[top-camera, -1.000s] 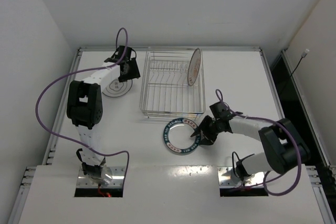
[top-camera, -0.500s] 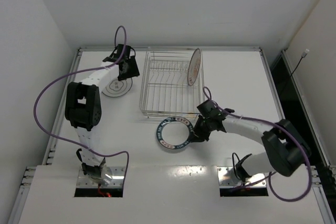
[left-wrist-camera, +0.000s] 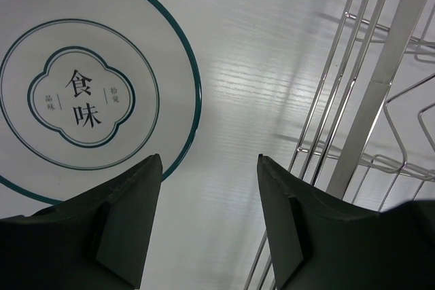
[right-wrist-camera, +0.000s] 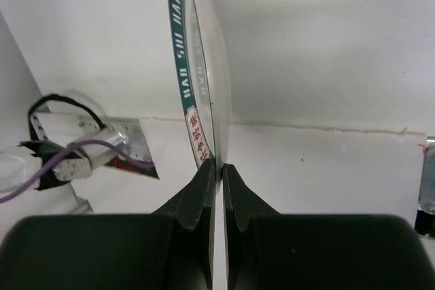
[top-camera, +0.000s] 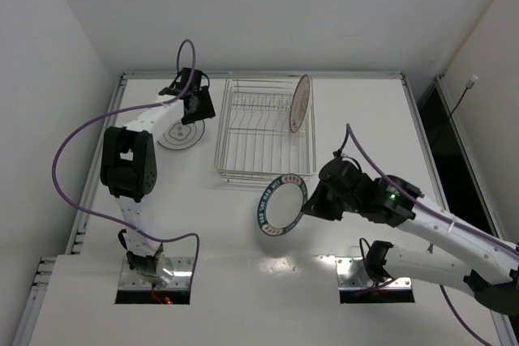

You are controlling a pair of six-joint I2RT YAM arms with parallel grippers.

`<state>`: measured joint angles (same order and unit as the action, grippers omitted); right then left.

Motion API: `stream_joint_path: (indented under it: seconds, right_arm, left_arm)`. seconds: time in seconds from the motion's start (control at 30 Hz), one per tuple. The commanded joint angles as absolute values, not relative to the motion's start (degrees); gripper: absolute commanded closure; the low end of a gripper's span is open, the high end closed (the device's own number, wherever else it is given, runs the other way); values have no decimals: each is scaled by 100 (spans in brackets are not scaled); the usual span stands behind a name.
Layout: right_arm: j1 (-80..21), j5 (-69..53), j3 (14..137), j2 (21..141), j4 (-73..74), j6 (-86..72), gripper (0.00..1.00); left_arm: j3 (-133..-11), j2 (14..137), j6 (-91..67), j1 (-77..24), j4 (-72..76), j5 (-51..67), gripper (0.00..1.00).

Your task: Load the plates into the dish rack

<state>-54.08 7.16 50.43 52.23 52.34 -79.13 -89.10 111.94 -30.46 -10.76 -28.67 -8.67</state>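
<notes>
Right jaws: I am pinching the rim of the dark-blue-rimmed plate (top-camera: 280,205) (right-wrist-camera: 187,73), pressed together on it, and holding it tilted on edge just near of the dish rack (top-camera: 265,174) (left-wrist-camera: 380,79), toward its right corner. Left jaws: I am hovering with them spread over the worktop (top-camera: 365,119), between the ring plate (top-camera: 178,137) (left-wrist-camera: 81,100) lying flat on the left and the rack's left wall. The striped plate (top-camera: 301,103) is standing upright at the rack's right end
</notes>
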Motion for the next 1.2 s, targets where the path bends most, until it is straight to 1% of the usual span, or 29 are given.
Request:
stream_joint_path:
  seconds: [0.0, 0.03, 0.07, 0.1, 0.13, 0.17, 0.2, 0.23, 0.27, 0.3, 0.33, 0.4, 0.43, 0.47, 0.5, 0.53, 0.63, 0.67, 0.7, 0.93, 1.07, 1.17]
  right_arm:
    - [-5642, 2035, 6106, 5307, 5764, -8043, 100]
    - [-5643, 2274, 6691, 5422, 6027, -7824, 100]
    - [-5643, 2807, 7028, 5571, 6168, -7666, 100]
    - [-5643, 3091, 7371, 5938, 6309, -7516, 100]
    - [-5643, 3390, 8114, 6159, 6580, -7175, 100]
    - [-5643, 4010, 8504, 6405, 6722, -7007, 100]
    - [-5590, 4347, 9256, 6668, 6854, -6848, 100]
    - [-5590, 4986, 9629, 7219, 7073, -6551, 100]
    - [-5590, 5271, 9972, 7512, 7136, -6391, 100]
    - [-5590, 5552, 10593, 7784, 7137, -6207, 100]
    - [-5538, 6007, 10861, 8318, 7006, -5753, 100]
    - [-5467, 6370, 11570, 8848, 6743, -5206, 100]
    - [-5371, 6668, 11801, 9103, 6532, -4707, 100]
    - [-5266, 6827, 12013, 9567, 6417, -4476, 100]
    - [-5204, 6951, 12310, 9754, 6268, -4230, 100]
    - [-5038, 7100, 12366, 9912, 5771, -3618, 100]
    - [-4730, 7163, 12139, 10160, 4846, -2763, 100]
    - [-4624, 7033, 11972, 10238, 4295, -2299, 100]
    - [-4379, 6892, 11919, 10239, 4089, -2137, 100]
    - [-3481, 5591, 11918, 10898, 3946, -2074, 100]
    - [-3217, 4783, 11497, 11206, 3780, -2127, 100]
    - [-3146, 4571, 11128, 11337, 3394, -2127, 100]
  left_arm:
    - [-9097, 10854, -3041, -1037, -2874, -958, 45]
    - [-9097, 10854, -3041, -1037, -2874, -1019, 45]
    - [-9097, 10854, -3041, -1037, -2874, -1020, 45]
    - [-9097, 10854, -3093, -1037, -2874, -1080, 45]
    - [-9097, 10854, -3094, -1037, -2874, -1142, 45]
    - [-9097, 10854, -3094, -1037, -2874, -1143, 45]
    - [-9097, 10854, -3094, -1037, -2874, -1143, 45]
    - [-9097, 10854, -3094, -1037, -2874, -1143, 45]
    - [-9044, 10854, -3094, -1037, -2874, -1143, 45]
    - [-9044, 10854, -3146, -1037, -2874, -1143, 45]
    - [-9044, 10854, -3146, -1037, -2874, -1143, 45]
    - [-9044, 10854, -3146, -1037, -2926, -1195, 45]
    - [-9044, 10854, -3146, -1037, -2927, -1195, 45]
    - [-9044, 10854, -3146, -1037, -2927, -1256, 45]
    - [-9044, 10854, -3146, -1037, -2927, -1257, 45]
    - [-9044, 10854, -3146, -1037, -2927, -1257, 45]
    - [-9044, 10854, -3146, -1037, -2927, -1257, 45]
    - [-9044, 10854, -3199, -1037, -2927, -1205, 45]
    - [-9044, 10854, -3199, -1037, -2927, -1204, 45]
    - [-9105, 10960, -3199, -1037, -2979, -1204, 45]
    - [-9105, 10960, -3199, -1037, -2979, -1204, 45]
    - [-9105, 10960, -3199, -1037, -2979, -1204, 45]
